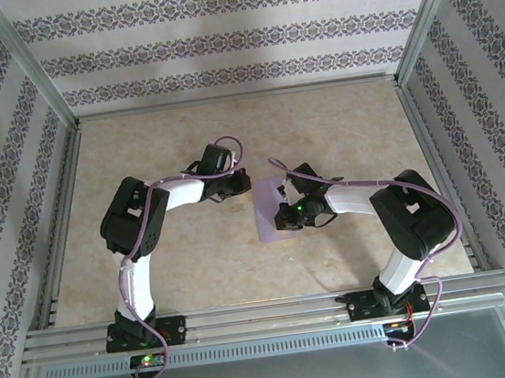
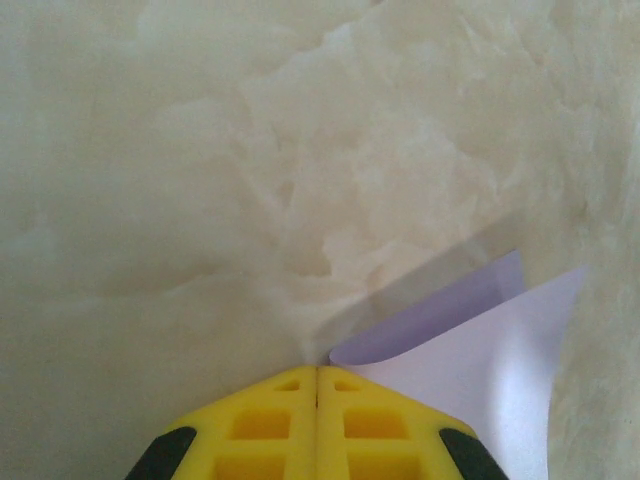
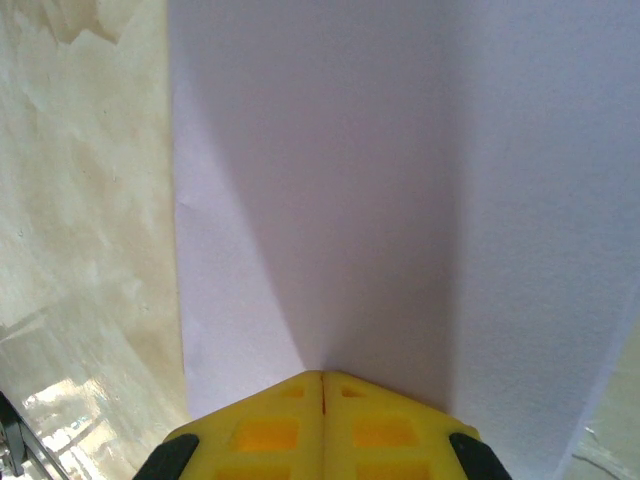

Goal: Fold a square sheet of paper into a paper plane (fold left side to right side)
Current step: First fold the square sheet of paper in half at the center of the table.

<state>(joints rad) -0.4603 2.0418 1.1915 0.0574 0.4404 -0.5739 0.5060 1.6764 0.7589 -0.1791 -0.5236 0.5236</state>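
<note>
The lavender square sheet of paper (image 1: 268, 222) lies mid-table between the two arms, partly folded over. In the left wrist view the sheet (image 2: 480, 370) has one layer curling up into a rounded fold beside my fingertips. My left gripper (image 1: 238, 187) (image 2: 317, 369) is shut, its yellow tips at the sheet's edge with no paper seen between them. My right gripper (image 1: 285, 214) (image 3: 322, 375) is also shut, its tips resting down on the sheet (image 3: 320, 200), which rises in a shallow bend to the right. No paper plane shape is formed.
The beige marbled tabletop (image 1: 168, 255) is bordered by metal rails (image 1: 250, 318) at the near edge and patterned walls (image 1: 217, 46) on three sides. Purple cables loop over both arms.
</note>
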